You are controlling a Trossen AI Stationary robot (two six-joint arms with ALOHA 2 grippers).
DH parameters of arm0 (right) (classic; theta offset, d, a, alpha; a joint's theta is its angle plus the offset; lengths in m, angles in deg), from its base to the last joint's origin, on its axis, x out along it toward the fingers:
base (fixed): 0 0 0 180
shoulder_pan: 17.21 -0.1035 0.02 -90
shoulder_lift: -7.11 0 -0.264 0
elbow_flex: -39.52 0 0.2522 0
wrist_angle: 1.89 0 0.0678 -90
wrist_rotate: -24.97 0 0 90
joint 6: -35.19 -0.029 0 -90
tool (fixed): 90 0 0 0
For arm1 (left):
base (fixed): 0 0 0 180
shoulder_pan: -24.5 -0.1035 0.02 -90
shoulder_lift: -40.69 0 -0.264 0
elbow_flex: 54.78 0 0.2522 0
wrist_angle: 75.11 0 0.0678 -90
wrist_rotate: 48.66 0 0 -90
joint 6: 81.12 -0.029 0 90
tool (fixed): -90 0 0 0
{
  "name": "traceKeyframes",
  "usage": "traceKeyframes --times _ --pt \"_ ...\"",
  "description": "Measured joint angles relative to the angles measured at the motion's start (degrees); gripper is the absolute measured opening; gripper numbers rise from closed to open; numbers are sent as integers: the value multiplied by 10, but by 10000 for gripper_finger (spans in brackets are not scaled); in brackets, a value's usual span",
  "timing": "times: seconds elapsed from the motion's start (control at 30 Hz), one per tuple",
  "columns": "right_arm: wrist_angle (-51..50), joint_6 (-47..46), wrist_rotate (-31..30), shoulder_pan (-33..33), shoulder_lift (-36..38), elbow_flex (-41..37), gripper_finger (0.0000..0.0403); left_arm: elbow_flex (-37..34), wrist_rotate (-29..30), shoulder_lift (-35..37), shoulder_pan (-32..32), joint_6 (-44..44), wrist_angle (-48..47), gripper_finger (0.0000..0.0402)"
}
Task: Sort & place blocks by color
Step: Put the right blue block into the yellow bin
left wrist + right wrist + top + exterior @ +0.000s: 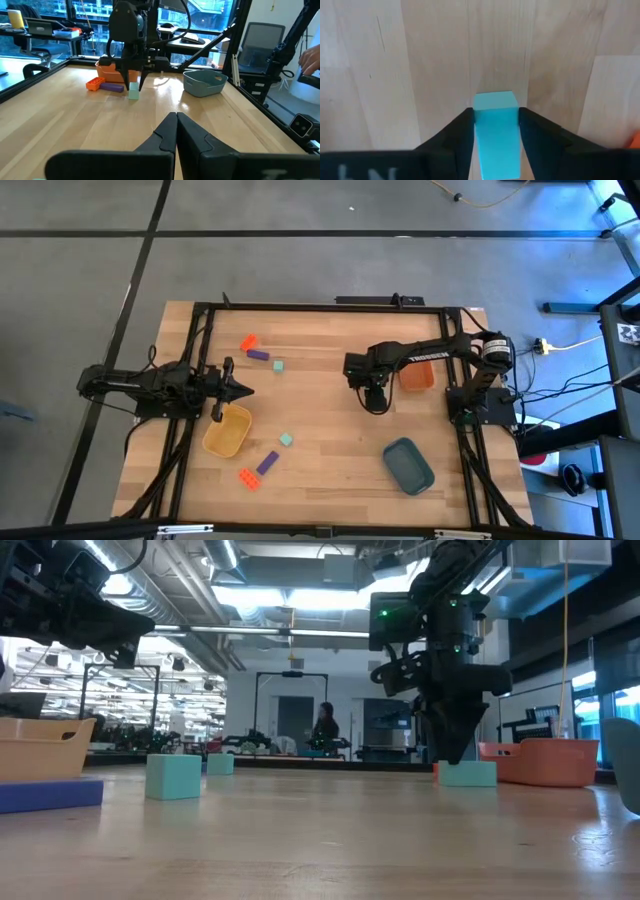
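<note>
Pale wood planks make up the table (330, 450), framed by black rails, with grey floor around it and, in the low view, a lit workshop beyond where a person (325, 728) stands far off.

Taking the orange tray (418, 376) as landmark: the right gripper (375, 402) hangs pointed down just beside the tray, on its side toward the table's middle. Its two dark fingers (457, 131) stand on both sides of a pale teal block (495, 131), which rests on the wood in the low view (466, 773), and the pincer is still part open around that block.

Well away from the orange tray, across the table, the left gripper (240, 389) waits above the rim of the yellow tray (228, 431), its fingers (165, 134) pressed together with nothing between them.

On that far side too lie a red-orange brick (248, 341), a purple brick (259, 355) and a small teal square block (278, 365), close together. Nearer the yellow tray sit another teal block (286, 439), a second purple brick (267, 462) and a second red-orange brick (247, 477).

A dark teal tray (408, 465) lies near the table's front edge, on the same side as the orange tray.
</note>
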Motion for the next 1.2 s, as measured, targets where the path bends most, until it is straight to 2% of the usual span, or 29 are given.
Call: traceKeyframes --times 0.3,0.47,0.6,0.87,0.97,1.13,1.2 --pt "3 10 0 0 -1 0 239 0 0 0 0 0 0 0" --pt "-2 12 0 0 -17 0 249 0 0 0 0 0 0 0" --pt "-2 12 -2 0 -49 0 243 0 0 0 0 0 0 0" --pt "2 -2 -5 0 -59 2 221 0 0 0 0 0 0 0" --pt "2 -2 -5 0 -59 1 199 0 0 0 0 0 0 0" --pt "-28 8 -2 1 -64 23 135 0 0 0 0 0 0 0" --pt "-46 13 17 0 -58 35 137 0 0 0 0 0 0 0"
